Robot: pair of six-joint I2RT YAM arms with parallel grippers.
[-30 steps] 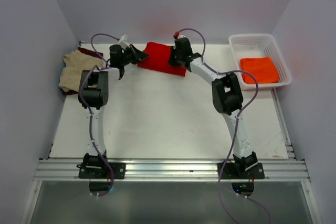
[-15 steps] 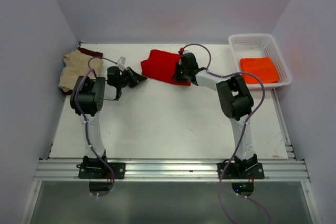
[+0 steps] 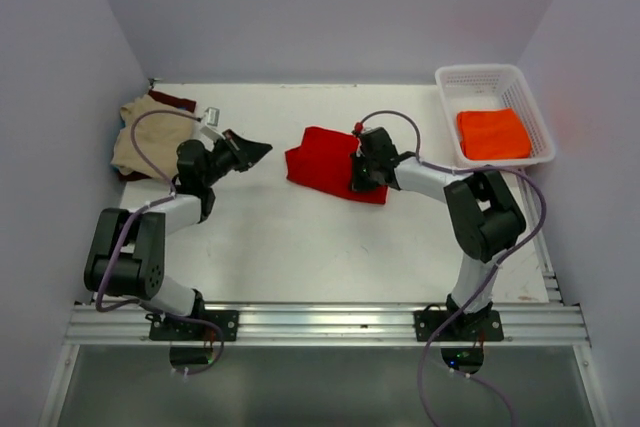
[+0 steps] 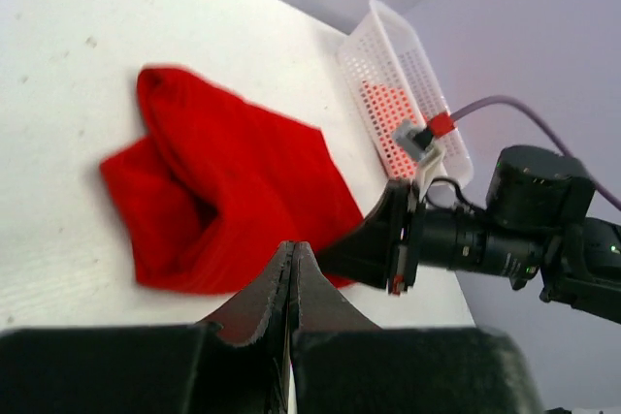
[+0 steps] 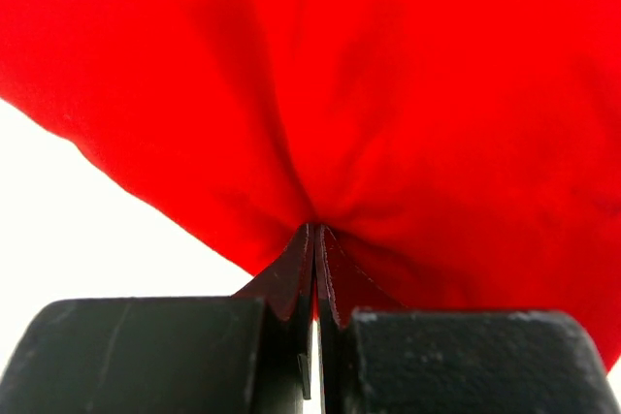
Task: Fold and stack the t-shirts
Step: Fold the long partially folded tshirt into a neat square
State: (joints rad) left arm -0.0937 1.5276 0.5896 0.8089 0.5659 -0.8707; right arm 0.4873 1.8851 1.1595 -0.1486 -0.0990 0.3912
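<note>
A bright red t-shirt (image 3: 322, 160), roughly folded, lies on the white table near its middle. My right gripper (image 3: 356, 177) is shut on that shirt's right edge; in the right wrist view the red cloth (image 5: 388, 75) bunches into the closed tips (image 5: 314, 230). My left gripper (image 3: 262, 150) is shut and empty, hovering left of the shirt and apart from it. In the left wrist view its closed tips (image 4: 292, 249) point at the red shirt (image 4: 223, 191). A tan t-shirt (image 3: 135, 137) lies folded on a dark maroon one (image 3: 176, 100) at the back left. An orange t-shirt (image 3: 493, 133) lies folded in the basket.
A white mesh basket (image 3: 480, 72) stands at the back right corner, also seen in the left wrist view (image 4: 403, 75). Walls close in the table on the left, back and right. Bare white table (image 3: 300, 247) lies in front of the red shirt.
The right gripper has dragged the red shirt from the back edge toward the middle of the table. The left arm has pulled away from the shirt, swinging left and nearer.
</note>
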